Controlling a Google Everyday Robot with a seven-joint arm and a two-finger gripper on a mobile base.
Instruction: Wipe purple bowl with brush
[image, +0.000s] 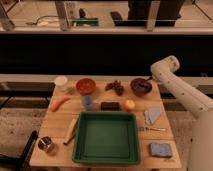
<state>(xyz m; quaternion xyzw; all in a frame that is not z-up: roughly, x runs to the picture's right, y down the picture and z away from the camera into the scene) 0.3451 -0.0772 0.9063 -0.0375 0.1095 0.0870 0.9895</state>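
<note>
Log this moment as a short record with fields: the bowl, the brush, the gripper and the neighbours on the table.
purple bowl: back right of the wooden table, upright
brush: thin handle slanting out of the purple bowl's right side, head inside
gripper: at the bowl's right rim, on the handle's end
arm: white, reaching in from the right
left of bowl: dark grapes, then orange-red bowl
front centre: green tray

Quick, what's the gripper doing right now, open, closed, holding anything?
Gripper: at the right rim of the purple bowl, at the table's back right; grip state cannot be told.
</note>
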